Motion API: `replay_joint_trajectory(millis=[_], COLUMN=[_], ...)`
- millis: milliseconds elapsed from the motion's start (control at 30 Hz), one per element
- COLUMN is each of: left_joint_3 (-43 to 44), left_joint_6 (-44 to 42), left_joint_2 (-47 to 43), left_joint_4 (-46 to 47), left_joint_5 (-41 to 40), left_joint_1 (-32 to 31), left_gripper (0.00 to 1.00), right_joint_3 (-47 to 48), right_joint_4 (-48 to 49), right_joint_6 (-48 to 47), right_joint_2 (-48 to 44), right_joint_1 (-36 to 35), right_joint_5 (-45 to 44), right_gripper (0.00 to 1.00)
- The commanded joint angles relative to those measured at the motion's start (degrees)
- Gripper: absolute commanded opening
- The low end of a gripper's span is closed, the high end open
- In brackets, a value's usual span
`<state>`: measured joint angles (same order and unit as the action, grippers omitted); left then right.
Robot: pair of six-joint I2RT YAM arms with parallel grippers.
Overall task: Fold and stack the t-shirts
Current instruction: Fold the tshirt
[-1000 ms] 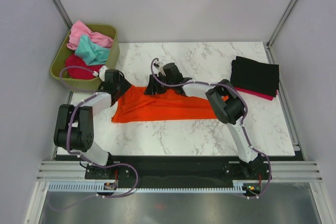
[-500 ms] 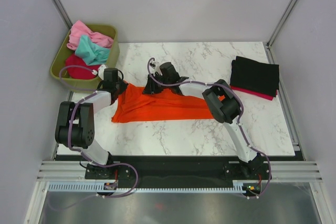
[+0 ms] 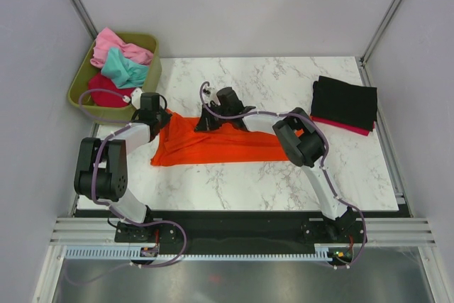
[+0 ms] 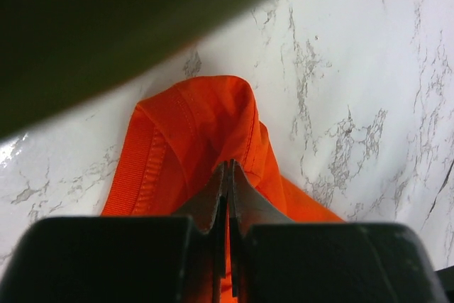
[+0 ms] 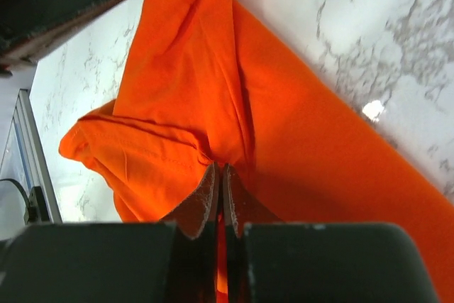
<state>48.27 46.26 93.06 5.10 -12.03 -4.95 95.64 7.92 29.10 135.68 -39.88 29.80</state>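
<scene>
Lying across the middle of the marble table (image 3: 269,175), the orange t-shirt (image 3: 220,145) forms a long band between both arms. Only the wrist views show the grips: the left gripper (image 4: 228,169) is pinched tight on a hemmed corner, and the right gripper (image 5: 219,172) is clamped on a gathered fold. Only the top view shows the olive bin (image 3: 76,91) at the far left holding a pink shirt (image 3: 113,42), a teal shirt (image 3: 125,69) and a dark red shirt (image 3: 106,91), and a folded black shirt (image 3: 345,101) lying on a crimson shirt (image 3: 349,128) at the far right
</scene>
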Motion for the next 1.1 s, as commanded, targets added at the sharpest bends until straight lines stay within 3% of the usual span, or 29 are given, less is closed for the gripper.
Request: replay_joint_trajectory(millis=[0,233,333,367,467,733,1067], left_joint_3=[-0.37,-0.29,0.42,0.59,0.77,1.83,3.93], left_joint_6=[1.90,0.33,-1.17,-1.43,-2.14,-3.19,-3.72], left_joint_2=[-0.95,-1.56,-1.21,-1.12,0.10,1.87,7.40], left_joint_4=[-3.52,-4.05,-4.05,-3.96,-3.87,-2.74,-2.03], left_joint_5=[-1.94,-0.90,2.09,2.71,4.64,7.98,10.01], left_joint_1=[0.38,0.38,0.38,0.38,0.38,0.38,0.38], left_gripper=[0.02,0.03,0.31,0.47,0.55,0.57,0.42], right_joint_3=[-3.69,-10.63,-12.14,-12.66,-13.19,-17.32,-19.96], right_joint_4=[4.81,7.98,9.04,9.13,9.04,8.16,6.32], right_joint_6=[-0.54,0.08,0.34,0.34,0.34,-1.24,-2.91], right_joint_2=[-5.24,-9.73,-11.31,-11.66,-11.84,-15.61,-17.46], right_joint_1=[-0.11,-0.20,-0.29,-0.29,-0.29,-0.29,-0.38], right_joint_5=[3.42,6.41,7.55,7.73,8.69,9.40,10.45], right_gripper=[0.05,0.05,0.07,0.08,0.08,0.08,0.06])
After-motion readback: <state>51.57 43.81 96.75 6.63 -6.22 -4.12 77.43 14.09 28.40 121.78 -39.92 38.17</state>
